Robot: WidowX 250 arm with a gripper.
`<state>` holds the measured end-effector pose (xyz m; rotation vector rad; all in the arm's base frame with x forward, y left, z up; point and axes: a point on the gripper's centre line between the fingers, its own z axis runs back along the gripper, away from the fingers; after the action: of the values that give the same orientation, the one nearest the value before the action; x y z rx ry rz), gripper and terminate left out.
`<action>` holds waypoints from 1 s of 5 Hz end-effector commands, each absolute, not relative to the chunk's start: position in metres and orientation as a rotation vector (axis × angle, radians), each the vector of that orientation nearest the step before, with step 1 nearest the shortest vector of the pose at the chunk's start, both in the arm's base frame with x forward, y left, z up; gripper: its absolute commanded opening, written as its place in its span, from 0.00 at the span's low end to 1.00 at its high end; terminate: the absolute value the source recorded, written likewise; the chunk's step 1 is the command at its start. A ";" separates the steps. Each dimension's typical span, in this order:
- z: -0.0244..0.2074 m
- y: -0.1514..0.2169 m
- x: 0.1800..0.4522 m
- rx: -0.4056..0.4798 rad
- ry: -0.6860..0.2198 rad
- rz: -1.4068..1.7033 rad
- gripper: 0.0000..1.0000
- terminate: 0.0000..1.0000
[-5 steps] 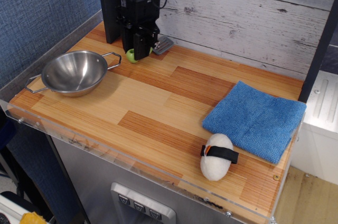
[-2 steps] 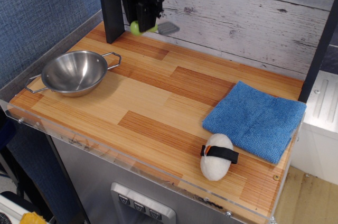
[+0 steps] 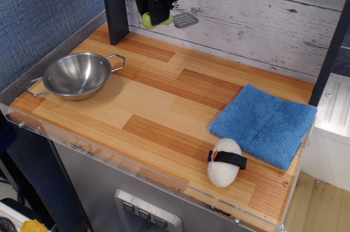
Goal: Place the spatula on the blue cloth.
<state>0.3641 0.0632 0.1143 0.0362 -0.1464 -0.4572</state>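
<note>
One view served, looking down on the table (image 3: 164, 111) from the front. With the cloth (image 3: 265, 124) as landmark: it lay flat and bare at the right edge of the table, nothing resting on it. Just in front of its near-left corner stood a white egg-shaped toy (image 3: 223, 162) with a black band, close to the cloth's edge. Far to the cloth's left, at the opposite end, sat the bowl (image 3: 76, 75). The gripper (image 3: 156, 17) hung high over the back-left of the table, well apart from the cloth, its jaws pinching the spatula (image 3: 167, 21) by the green handle, the grey blade pointing toward the cloth's side and clear of the table. The carrying step seemed to be in hand: pick-up done, placement not yet begun. The next move would likely call for a long traverse rightward and toward the front until the spatula was above the cloth's middle, then a descent and a release, keeping clear of the white toy.
</note>
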 end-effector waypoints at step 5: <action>0.091 -0.067 0.351 -0.047 -0.146 -1.026 0.00 0.00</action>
<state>0.3465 -0.0672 0.0696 -0.0725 -0.0900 -1.0195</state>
